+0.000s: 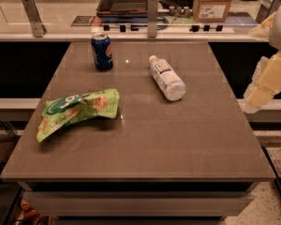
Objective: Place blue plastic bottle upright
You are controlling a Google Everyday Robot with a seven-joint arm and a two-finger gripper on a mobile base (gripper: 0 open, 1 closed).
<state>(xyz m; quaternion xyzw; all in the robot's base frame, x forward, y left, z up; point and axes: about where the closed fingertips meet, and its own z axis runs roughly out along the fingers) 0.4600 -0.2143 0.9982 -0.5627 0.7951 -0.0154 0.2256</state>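
The blue plastic bottle lies on its side on the brown table, right of centre toward the back. It is clear with a pale speckled label bearing a dark square mark. Its white cap points to the far left and its base to the near right. My gripper hangs at the right edge of the view, off the table's right side. It is well apart from the bottle and holds nothing that I can see.
A dark blue soda can stands upright at the back left. A crumpled green chip bag lies at the left. Behind the table run a counter with metal posts, a tray and a cardboard box.
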